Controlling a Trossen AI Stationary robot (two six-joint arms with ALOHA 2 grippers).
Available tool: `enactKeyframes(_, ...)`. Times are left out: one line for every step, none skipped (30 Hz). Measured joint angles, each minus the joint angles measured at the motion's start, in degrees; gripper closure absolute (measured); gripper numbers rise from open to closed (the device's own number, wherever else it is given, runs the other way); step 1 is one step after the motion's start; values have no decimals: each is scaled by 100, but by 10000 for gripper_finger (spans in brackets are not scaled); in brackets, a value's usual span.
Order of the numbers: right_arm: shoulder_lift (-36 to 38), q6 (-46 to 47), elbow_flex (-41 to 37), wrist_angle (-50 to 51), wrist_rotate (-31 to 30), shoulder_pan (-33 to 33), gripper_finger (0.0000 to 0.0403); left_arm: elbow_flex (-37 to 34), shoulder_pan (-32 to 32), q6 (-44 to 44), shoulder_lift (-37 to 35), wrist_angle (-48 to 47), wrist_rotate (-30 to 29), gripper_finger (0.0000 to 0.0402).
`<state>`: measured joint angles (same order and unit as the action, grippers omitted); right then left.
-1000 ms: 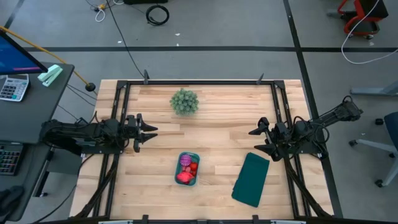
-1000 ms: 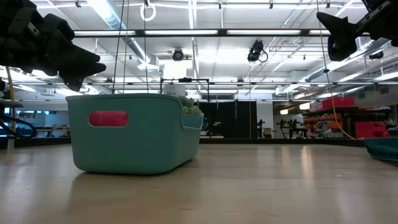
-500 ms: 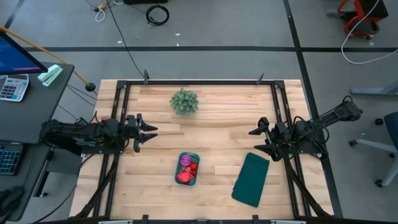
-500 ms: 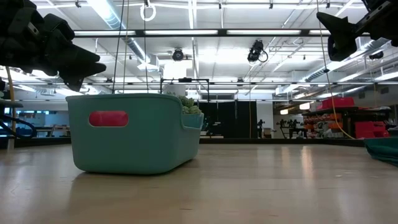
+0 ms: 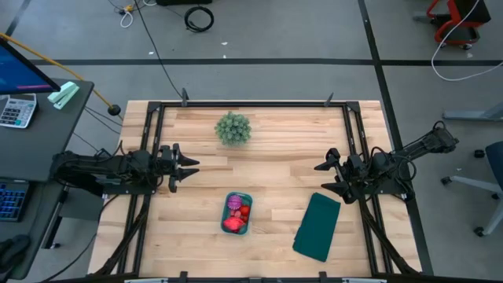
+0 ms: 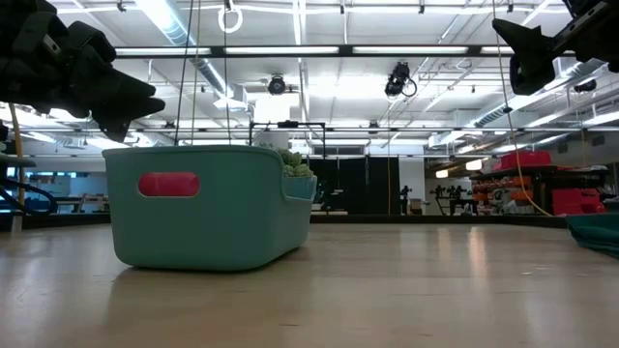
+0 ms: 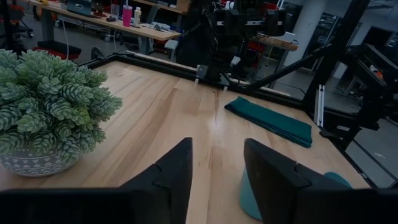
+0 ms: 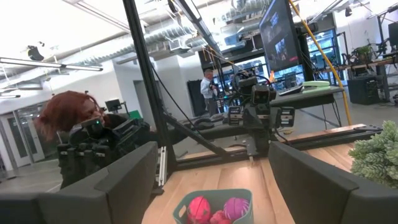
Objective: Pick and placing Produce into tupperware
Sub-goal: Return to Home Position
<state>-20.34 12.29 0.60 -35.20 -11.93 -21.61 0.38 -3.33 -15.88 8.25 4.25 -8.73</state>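
The teal tupperware (image 5: 237,213) sits on the table near its front edge, between the arms; it also shows in the low view (image 6: 208,206) and the right wrist view (image 8: 214,205). Inside lie the produce: red pieces (image 5: 234,224) and one purple round piece (image 5: 235,203). My left gripper (image 5: 192,165) hovers open over the table's left part, above and left of the tub. My right gripper (image 5: 319,174) hovers open over the right part, above the dark-green slab. Neither touches anything.
A spiky green potted plant (image 5: 233,128) stands near the table's far edge. A flat dark-green slab (image 5: 317,226) lies at the front right. A black frame (image 5: 251,103) runs round the table. A desk with a monitor stands off to the left. A person (image 8: 207,87) stands in the room.
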Motion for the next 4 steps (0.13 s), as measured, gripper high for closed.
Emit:
enactKeyframes(-2,0,0,1,-1,-1,86,2,0,0,0,0,1,248)
enactKeyframes(0,-1,0,0,-1,-1,86,0,0,0,0,0,0,247)
enactKeyframes(0,-2,0,2,0,-1,86,0,0,0,0,0,2,246)
enactKeyframes(0,-2,0,0,1,0,86,1,0,0,0,0,0,245)
